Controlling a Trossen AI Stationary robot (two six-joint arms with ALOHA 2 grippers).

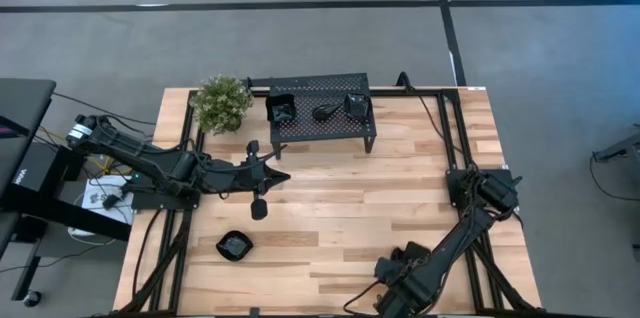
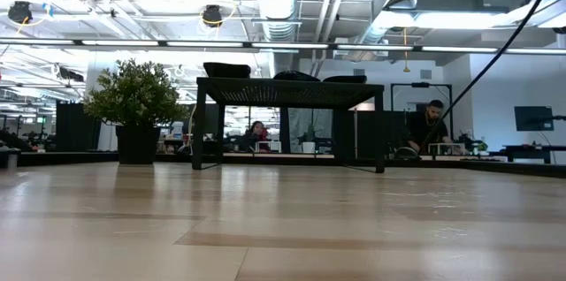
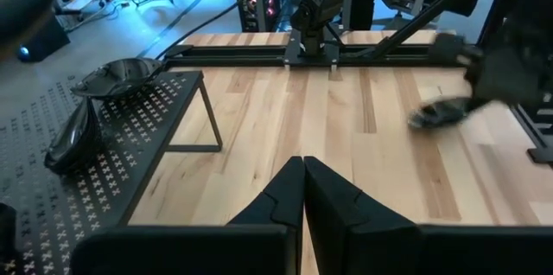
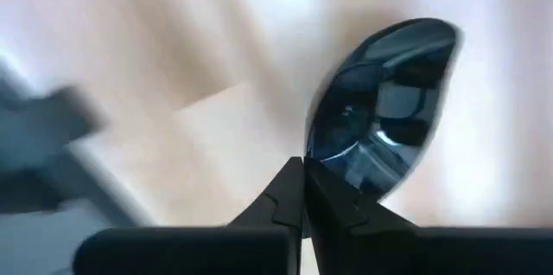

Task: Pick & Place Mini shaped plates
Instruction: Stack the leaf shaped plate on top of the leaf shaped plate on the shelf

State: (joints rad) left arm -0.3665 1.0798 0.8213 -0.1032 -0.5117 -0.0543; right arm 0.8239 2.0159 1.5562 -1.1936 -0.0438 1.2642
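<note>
Right end effector (image 4: 303, 171) fingers pressed together — teardrop plate (image 4: 380, 102) just beyond its tips; grip unclear.

Bright overhead lighting; the right wrist view is motion-blurred.

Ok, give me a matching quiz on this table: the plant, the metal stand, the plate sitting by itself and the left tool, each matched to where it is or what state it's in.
Things:
1. potted plant
2. perforated stand
3. lone plate
4. left tool

Places or states:
A. shut, over the wood in front of the stand
B. on bare wood near the table's near edge, left side
C. carries three black plates
D. beside the stand's left end

Pairs: 1-D, 2-C, 3-B, 4-A
</note>
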